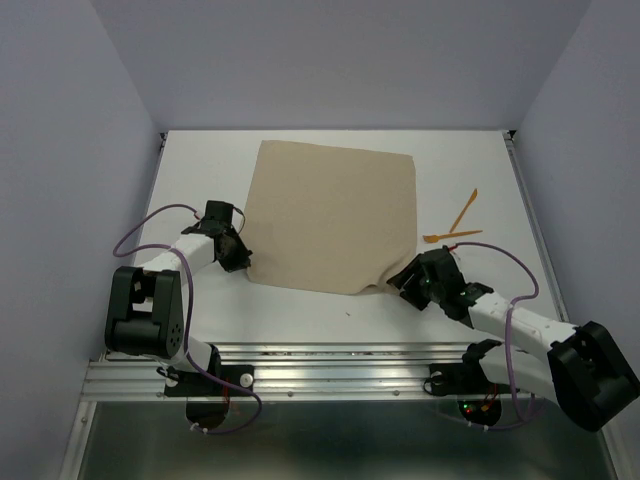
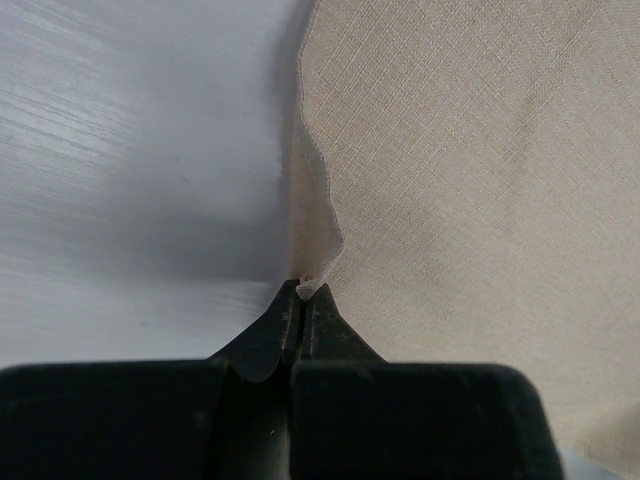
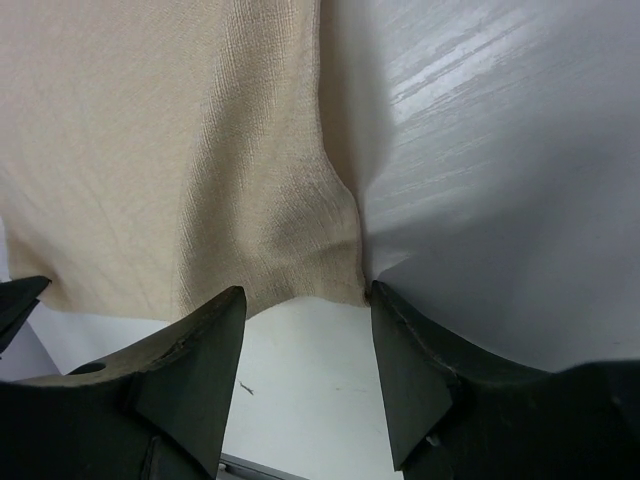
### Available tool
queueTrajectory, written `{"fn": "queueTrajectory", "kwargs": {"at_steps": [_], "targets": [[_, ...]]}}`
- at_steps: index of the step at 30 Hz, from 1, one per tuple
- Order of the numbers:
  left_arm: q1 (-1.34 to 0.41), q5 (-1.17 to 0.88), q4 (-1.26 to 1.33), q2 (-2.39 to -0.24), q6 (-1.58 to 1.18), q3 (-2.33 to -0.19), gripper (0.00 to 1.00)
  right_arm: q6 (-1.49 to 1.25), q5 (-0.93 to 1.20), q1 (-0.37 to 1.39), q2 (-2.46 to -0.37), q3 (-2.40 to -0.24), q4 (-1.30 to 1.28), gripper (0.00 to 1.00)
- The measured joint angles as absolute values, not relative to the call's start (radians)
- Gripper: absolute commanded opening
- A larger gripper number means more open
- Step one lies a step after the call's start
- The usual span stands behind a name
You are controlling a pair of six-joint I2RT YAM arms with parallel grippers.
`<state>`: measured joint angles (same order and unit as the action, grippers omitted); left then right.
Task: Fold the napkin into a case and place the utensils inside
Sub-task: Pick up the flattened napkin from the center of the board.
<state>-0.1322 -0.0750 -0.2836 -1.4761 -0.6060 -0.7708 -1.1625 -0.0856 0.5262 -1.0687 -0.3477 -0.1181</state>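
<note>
1. Napkin (image 1: 330, 215): spread unfolded on the white worktop (image 1: 200, 180), slightly skewed. Its near-right corner is rumpled up.
2. Left end effector (image 2: 303, 292): jaws closed, pinching a sliver of the napkin's edge at the near-left corner.
3. Right end effector (image 3: 305, 300): jaws wide apart at the near-right corner. The cloth edge sits at the fingertips, not clamped.
4. Utensils (image 1: 452, 236): two orange pieces on the worktop, right of the napkin and clear of it. They lie in a V, just beyond the right end effector.
</note>
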Motion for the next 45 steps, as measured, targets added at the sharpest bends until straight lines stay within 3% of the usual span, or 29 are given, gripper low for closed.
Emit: {"fn": "queueTrajectory", "kwargs": {"at_steps": [8,21,26,30,36,39,45], "targets": [[-0.136,-0.075,-0.284,-1.476,-0.606,-0.771,0.00,-1.132,-0.078,0.527,-1.170,-0.374,-0.022,0.55],[-0.138,-0.075,-0.284,-1.476,-0.606,-0.770,0.00,-0.967,-0.291,0.619,-1.461,-0.667,-0.178,0.58],[-0.138,-0.075,-0.284,-1.476,-0.606,-0.771,0.00,-0.945,-0.390,0.672,-1.542,-0.735,-0.235,0.47],[-0.138,-0.075,-0.284,-1.476,-0.606,-0.771,0.00,-0.931,-0.452,0.691,-1.590,-0.768,-0.252,0.30],[-0.138,-0.075,-0.285,-1.476,-0.603,-0.771,0.00,-0.926,-0.492,0.694,-1.596,-0.764,-0.254,0.13],[-0.138,-0.075,-0.285,-1.476,-0.603,-0.771,0.00,-0.932,-0.498,0.693,-1.573,-0.757,-0.253,0.09],[-0.138,-0.074,-0.288,-1.476,-0.603,-0.771,0.00,-0.942,-0.478,0.693,-1.500,-0.730,-0.348,0.10]]}}
